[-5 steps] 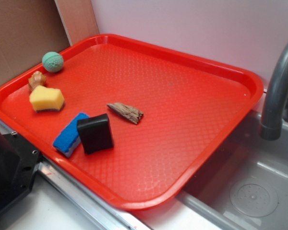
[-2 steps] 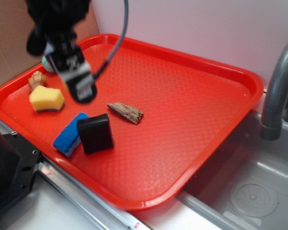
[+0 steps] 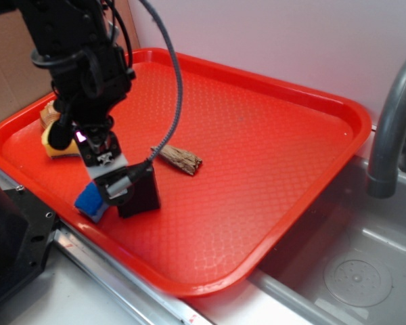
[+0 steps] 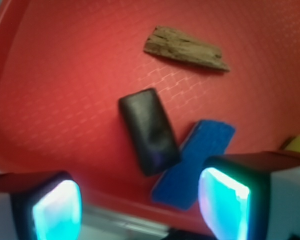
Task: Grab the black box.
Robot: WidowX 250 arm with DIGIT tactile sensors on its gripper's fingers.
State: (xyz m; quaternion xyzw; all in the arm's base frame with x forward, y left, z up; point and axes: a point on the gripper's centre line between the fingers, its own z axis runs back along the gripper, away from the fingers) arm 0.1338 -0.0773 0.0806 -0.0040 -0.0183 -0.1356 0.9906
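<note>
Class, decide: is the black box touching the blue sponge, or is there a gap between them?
Touching. In the wrist view the black box lies against the blue sponge, its lower corner overlapping the sponge's edge with no red tray visible between them.

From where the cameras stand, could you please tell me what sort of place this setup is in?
Probably a kitchen sink mock-up for robot tests: a grey faucet curves over a steel basin with a drain, and a red tray beside it holds a blue sponge and other small items.
</note>
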